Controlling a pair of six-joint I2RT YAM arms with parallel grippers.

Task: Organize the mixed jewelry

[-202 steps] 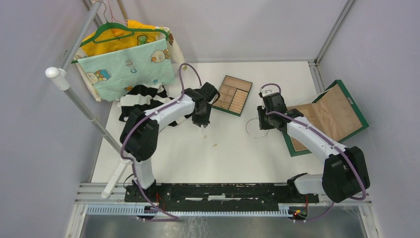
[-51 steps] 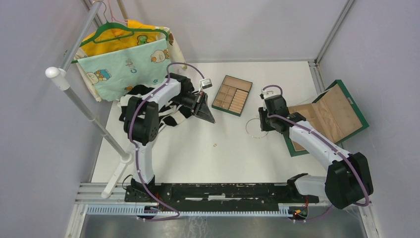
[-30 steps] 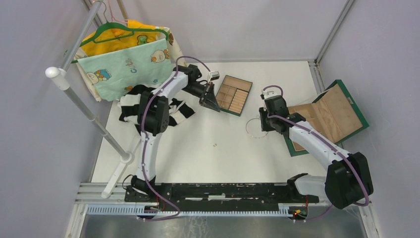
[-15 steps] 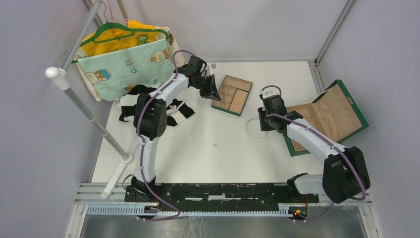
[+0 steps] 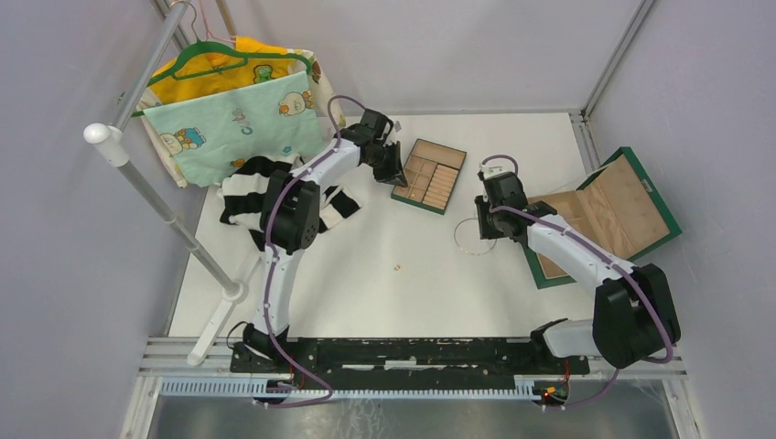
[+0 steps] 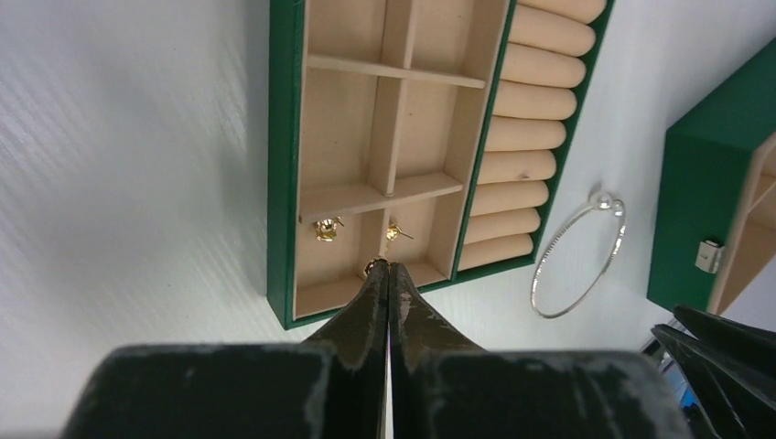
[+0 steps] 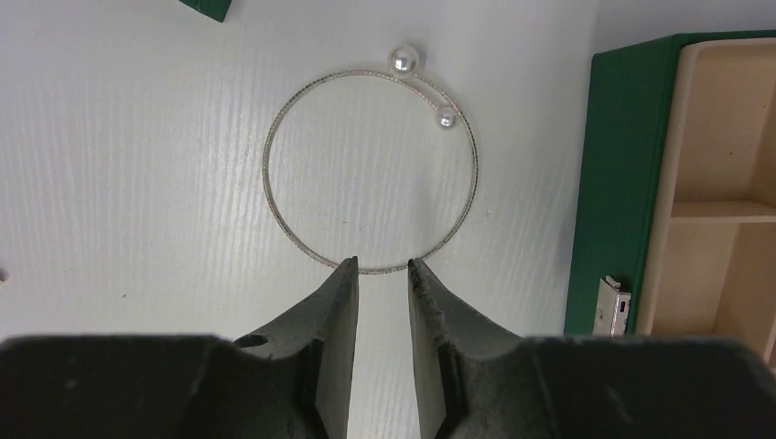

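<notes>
The tan compartment tray with green rim lies at the back middle of the table. My left gripper hangs over its near-left compartment, shut on a tiny gold piece at its tips. One more gold piece lies in that compartment, another in the one to its right. Another gold piece lies on the bare table. The silvery wire hoop, with two pearl ends, lies flat on the table. My right gripper is open just above it, fingertips on either side of its near wire.
An open green box with tan lining lies at the right, its edge close to the hoop. A striped cloth and clothes hung on a rack fill the back left.
My left gripper has swung from the table's middle up to the tray, now shut. One of two gold pieces that lay on the table is gone. My right gripper has barely moved.
</notes>
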